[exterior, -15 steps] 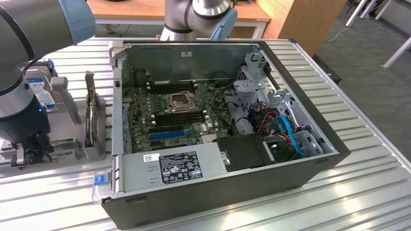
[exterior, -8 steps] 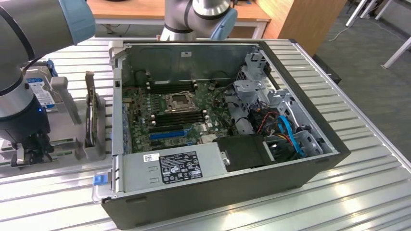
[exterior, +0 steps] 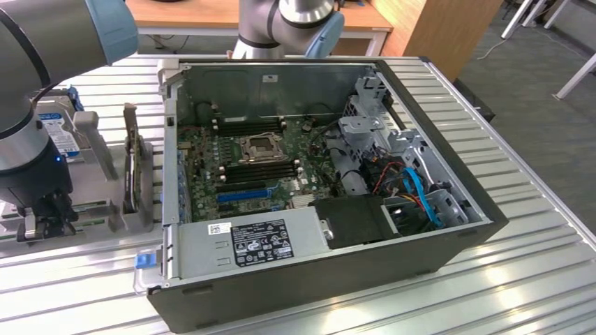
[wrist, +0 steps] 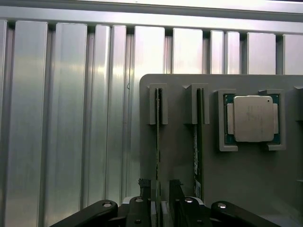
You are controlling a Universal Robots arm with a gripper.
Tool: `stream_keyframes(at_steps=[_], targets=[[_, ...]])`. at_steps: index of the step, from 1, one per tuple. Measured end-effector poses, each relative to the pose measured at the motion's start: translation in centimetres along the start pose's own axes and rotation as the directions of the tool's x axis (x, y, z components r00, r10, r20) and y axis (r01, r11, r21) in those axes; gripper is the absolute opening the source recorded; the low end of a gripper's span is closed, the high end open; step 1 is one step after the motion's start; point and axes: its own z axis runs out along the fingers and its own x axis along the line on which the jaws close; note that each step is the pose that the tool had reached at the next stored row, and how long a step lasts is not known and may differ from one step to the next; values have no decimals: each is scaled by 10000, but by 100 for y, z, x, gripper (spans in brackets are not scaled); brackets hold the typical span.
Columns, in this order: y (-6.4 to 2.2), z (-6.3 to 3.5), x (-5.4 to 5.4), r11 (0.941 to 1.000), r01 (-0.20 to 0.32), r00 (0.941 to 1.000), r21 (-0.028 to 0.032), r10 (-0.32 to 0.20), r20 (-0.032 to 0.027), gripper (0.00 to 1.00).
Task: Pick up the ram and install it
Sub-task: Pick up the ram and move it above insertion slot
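Two ram sticks stand on edge in the slots of a grey holder (wrist: 236, 179). I see them edge-on in the wrist view as thin green boards, the first ram stick (wrist: 157, 137) and a second one (wrist: 196, 142) beside it. My gripper (wrist: 159, 191) is open, and its dark fingers (wrist: 144, 188) stand on either side of the first stick's near end with a small gap to it. In the exterior view my gripper (exterior: 42, 222) hangs low over the holder (exterior: 93, 209), at that view's left, beside the computer case.
The open computer case (exterior: 447, 230) lies in the middle of the ribbed aluminium table (exterior: 521, 279), with black memory slots (exterior: 262, 168) beside the CPU socket (exterior: 256, 146). A processor chip (wrist: 251, 118) rests in the holder. A blue-labelled hard drive (exterior: 63, 136) and an upright card (exterior: 132, 167) stand near the arm.
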Motion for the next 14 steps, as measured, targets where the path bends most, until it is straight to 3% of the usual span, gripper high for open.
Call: stream_keyframes(at_steps=[14], targets=[[0,-8,13,10000,0,10000,1,0,1,30]])
